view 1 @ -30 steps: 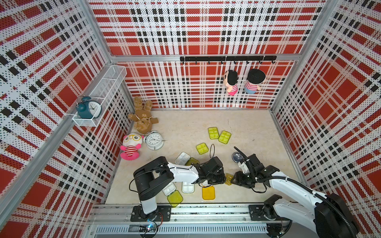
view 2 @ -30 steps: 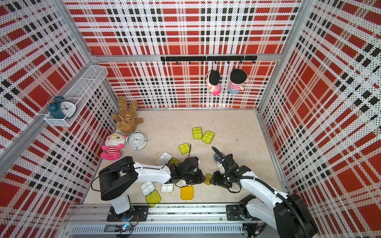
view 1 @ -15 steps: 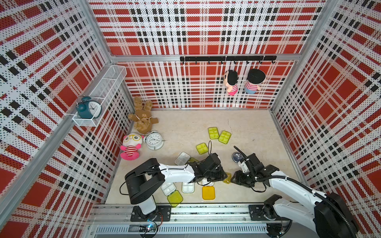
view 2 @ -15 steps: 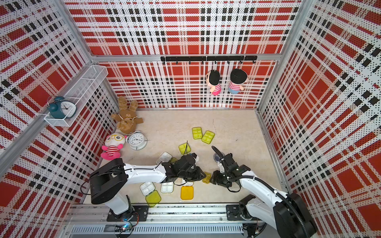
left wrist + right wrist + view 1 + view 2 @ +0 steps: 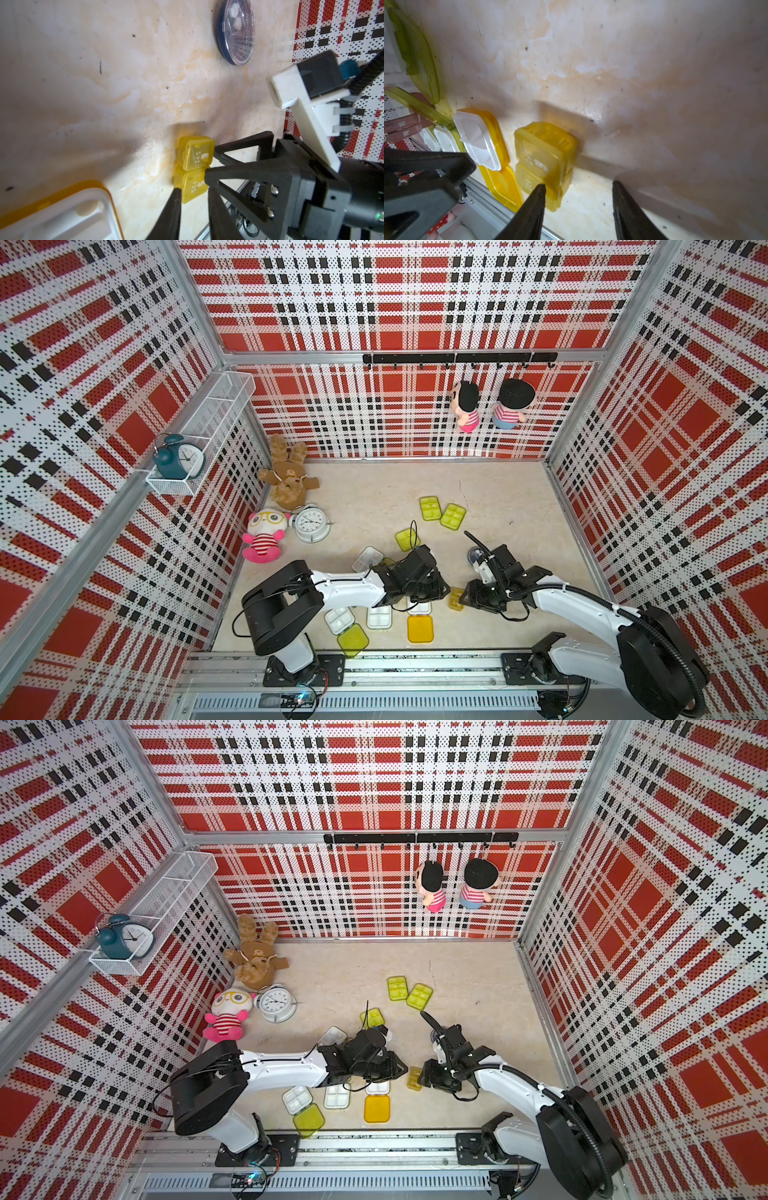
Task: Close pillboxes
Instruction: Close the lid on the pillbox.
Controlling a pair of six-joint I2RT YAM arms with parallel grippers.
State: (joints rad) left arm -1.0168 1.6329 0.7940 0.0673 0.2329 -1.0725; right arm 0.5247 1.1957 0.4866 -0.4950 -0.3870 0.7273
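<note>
The beige surface (image 5: 498,497) fills the floor of the plaid cell. The left arm (image 5: 349,593) and right arm (image 5: 582,605) both stretch low across its front part and meet near the middle. The left gripper (image 5: 193,194) has its fingers a narrow slit apart with nothing clamped. The right gripper (image 5: 577,185) has its fingers spread wide over bare surface, also empty. At the left gripper lies the orange pillbox (image 5: 420,629), open, its orange lid flat toward the front rail and its white tray partly hidden by the gripper in both top views. Toward the left arm's base, a white tray (image 5: 379,617) and an open lime pillbox (image 5: 339,620), lid folded out, lie close together. Farther back sits a closed lime pillbox (image 5: 429,508) with a second closed lime pillbox (image 5: 453,516) just beside it. A third closed lime pillbox (image 5: 407,539) lies nearer the left gripper. The round navy pillbox (image 5: 236,31), clear-topped, lies behind the right gripper. Smallest, the amber pillbox (image 5: 456,598) lies between the two grippers, both its lids apparently down. A fingertip of each gripper is at its edge; whether they touch it cannot be told.
</note>
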